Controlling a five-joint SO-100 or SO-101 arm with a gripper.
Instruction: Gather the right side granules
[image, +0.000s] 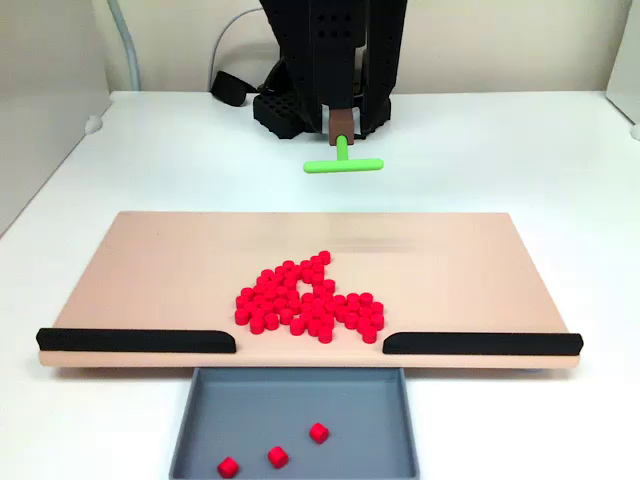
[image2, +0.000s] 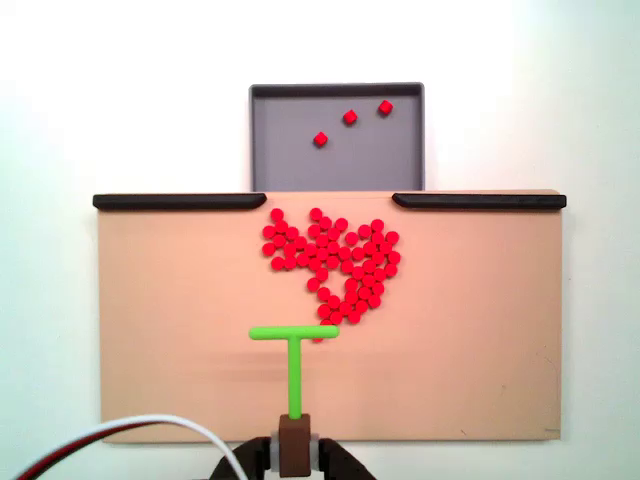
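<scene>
The granules (image: 308, 300) are small red pellets piled together in the middle of a tan board (image: 150, 270), close to its front edge. In a fixed view from above, the granules (image2: 335, 260) form a heart-like patch. My gripper (image: 340, 125) is shut on a brown holder carrying the green T-shaped stick (image: 343, 163). From above, the gripper (image2: 294, 448) sits at the board's (image2: 180, 320) near edge and the stick's crossbar (image2: 293, 333) lies just beside the lowest pellets. A faint shadow on the board suggests the stick is raised.
Two black rails (image: 135, 340) (image: 480, 343) line the board's front edge with a gap between them. A grey tray (image: 300, 400) below the gap holds three red pellets (image: 278, 456). White and red cables (image2: 150, 430) run beside the arm.
</scene>
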